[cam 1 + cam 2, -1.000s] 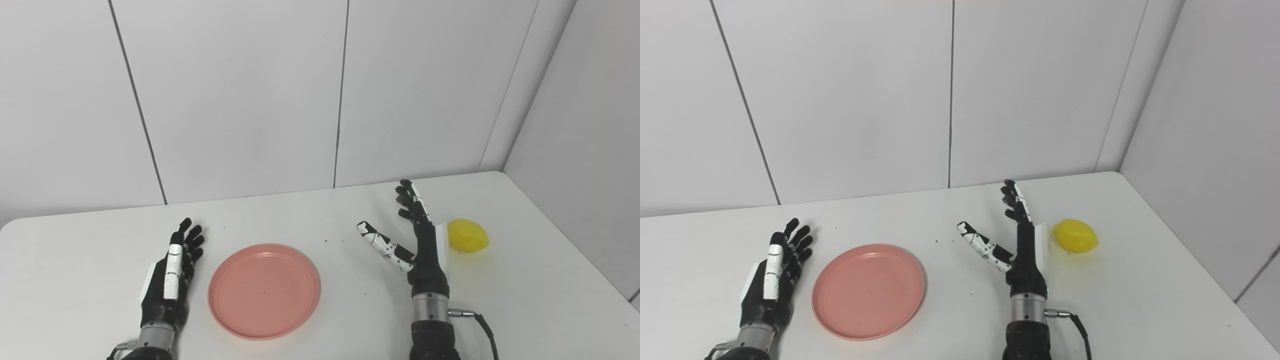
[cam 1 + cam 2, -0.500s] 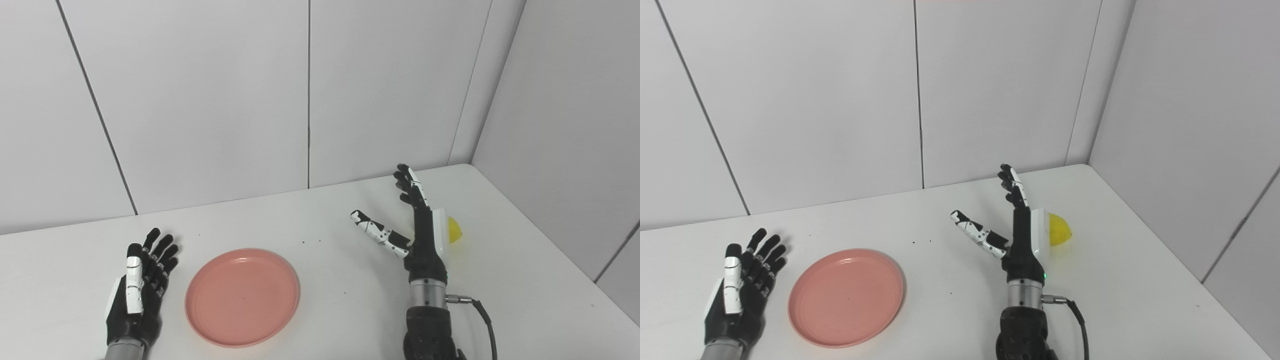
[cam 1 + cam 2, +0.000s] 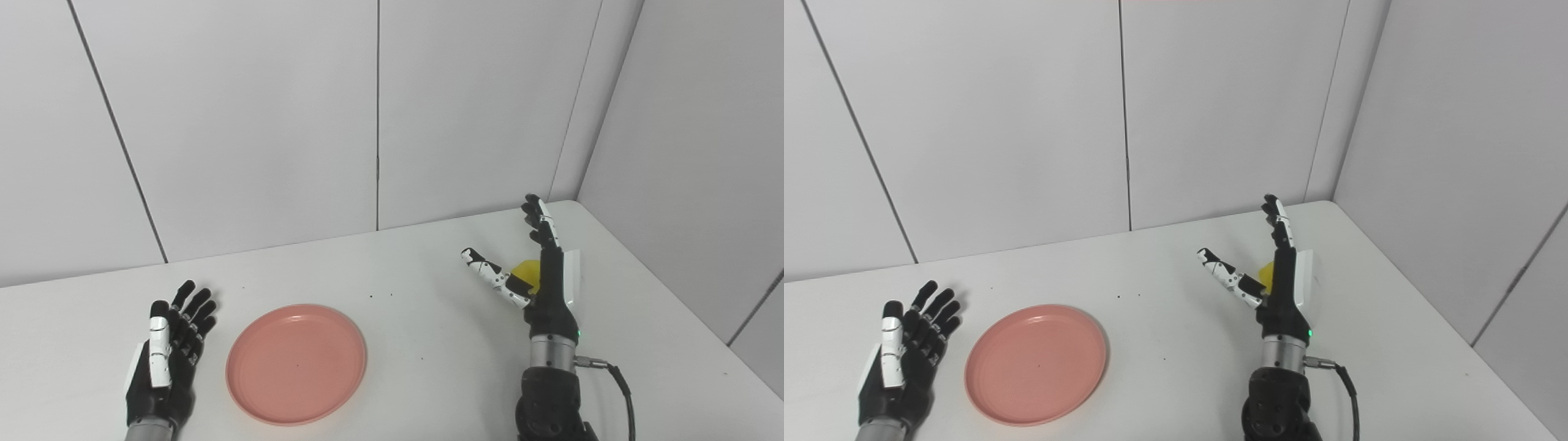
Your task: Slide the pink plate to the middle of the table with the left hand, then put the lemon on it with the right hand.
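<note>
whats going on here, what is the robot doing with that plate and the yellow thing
A humanoid robot works at a white table. Its right robot hand is open, fingers spread, with the yellow lemon showing between thumb and fingers, not gripped yet. The round pink plastic plate lies flat left of centre with nothing on it. The left robot hand rests open just left of the plate, not touching it.

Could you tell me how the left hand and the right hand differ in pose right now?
The left hand rests low beside the pink plate, apart from it; the right hand stands upright around the lemon. The left hand's thumb lies alongside its fingers; the right hand's thumb juts out. Both are open, holding nothing.
</note>
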Controlling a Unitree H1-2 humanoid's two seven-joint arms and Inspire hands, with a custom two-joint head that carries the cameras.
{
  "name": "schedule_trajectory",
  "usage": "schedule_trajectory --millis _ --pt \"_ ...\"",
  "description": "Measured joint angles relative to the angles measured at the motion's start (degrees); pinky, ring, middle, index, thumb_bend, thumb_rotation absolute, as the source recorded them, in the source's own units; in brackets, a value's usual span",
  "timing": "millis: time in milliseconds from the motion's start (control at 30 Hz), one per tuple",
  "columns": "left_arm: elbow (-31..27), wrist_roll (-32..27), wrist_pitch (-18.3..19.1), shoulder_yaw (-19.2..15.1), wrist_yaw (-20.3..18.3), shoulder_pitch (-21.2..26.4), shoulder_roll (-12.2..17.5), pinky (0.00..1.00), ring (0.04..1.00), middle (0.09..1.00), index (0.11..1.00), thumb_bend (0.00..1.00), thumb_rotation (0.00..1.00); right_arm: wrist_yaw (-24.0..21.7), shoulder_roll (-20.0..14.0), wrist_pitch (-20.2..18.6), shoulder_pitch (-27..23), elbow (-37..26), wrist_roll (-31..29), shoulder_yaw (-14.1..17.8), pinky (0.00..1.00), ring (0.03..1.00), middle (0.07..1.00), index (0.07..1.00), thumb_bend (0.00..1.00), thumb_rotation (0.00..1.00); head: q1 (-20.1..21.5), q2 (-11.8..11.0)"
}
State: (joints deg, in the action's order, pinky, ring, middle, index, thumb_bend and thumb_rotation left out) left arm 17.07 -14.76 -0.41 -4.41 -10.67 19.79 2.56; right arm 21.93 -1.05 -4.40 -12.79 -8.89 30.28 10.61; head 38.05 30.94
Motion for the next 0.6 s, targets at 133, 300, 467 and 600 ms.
schedule_trajectory --millis 133,300,467,600 --pt "-0.88 0.0 1.25 -0.15 0.23 -0.16 0.24 0.96 0.921 0.908 0.917 0.63 1.0 0.09 -0.66 -2.47 0.0 -0.54 0.39 0.81 0.82 0.868 0.865 0.889 0.81 0.34 0.7 0.0" --pt "-3.07 0.13 3.02 0.02 0.77 -0.99 0.22 0.97 0.929 0.912 0.921 0.64 1.0 0.02 -1.33 -5.52 0.05 -1.7 0.98 1.18 0.8 0.876 0.894 0.908 0.83 0.3 0.8 0.0" --pt "-4.42 0.55 4.17 0.09 1.32 -1.42 0.17 0.99 0.939 0.921 0.93 0.64 1.0 -0.66 -3.12 -8.67 0.27 -1.64 2.66 1.17 0.79 0.883 0.914 0.917 0.85 0.28 0.62 -0.26" --pt "-4.75 0.88 4.51 0.29 1.64 -1.51 0.04 0.99 0.941 0.925 0.935 0.63 1.0 -0.11 -3.92 -8.87 0.22 0.07 2.58 1.34 0.8 0.897 0.929 0.926 0.84 0.26 0.44 -0.53"
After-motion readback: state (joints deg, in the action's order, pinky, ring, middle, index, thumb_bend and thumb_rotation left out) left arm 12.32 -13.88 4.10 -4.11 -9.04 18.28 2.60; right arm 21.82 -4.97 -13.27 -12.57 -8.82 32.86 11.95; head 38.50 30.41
